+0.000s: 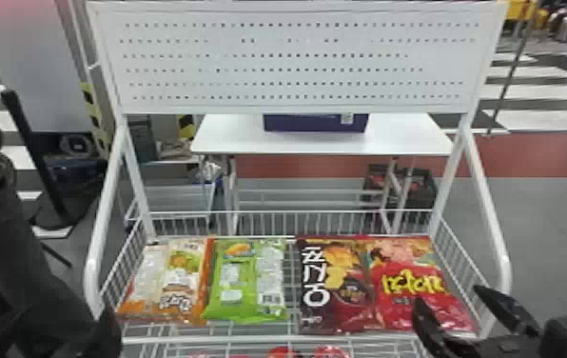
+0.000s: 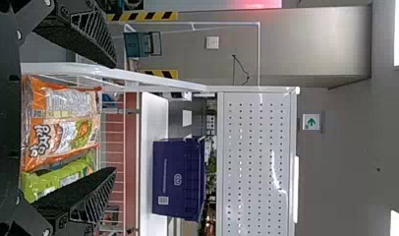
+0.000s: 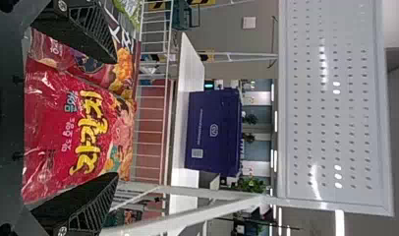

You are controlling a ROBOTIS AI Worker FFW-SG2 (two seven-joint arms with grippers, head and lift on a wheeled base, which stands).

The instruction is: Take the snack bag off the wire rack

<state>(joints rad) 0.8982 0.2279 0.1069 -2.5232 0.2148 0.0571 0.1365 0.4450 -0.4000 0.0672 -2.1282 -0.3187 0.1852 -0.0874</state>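
With black two-fingered right hand [image 1: 449, 295] spread apart, centre on the glossy red snack bag [image 1: 408, 307] at four o'clock in the white wire rack [image 1: 268, 340], pinch both edges evenly, avoiding the dark maroon bag [image 1: 337, 290] at nine o'clock, then lift.

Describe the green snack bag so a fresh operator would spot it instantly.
Under the white perforated panel, the wire rack holds four bags in its upper row. The green snack bag is second from the robot's left, between an orange-and-white bag and a dark bag with large white lettering. It alone is mostly bright green.
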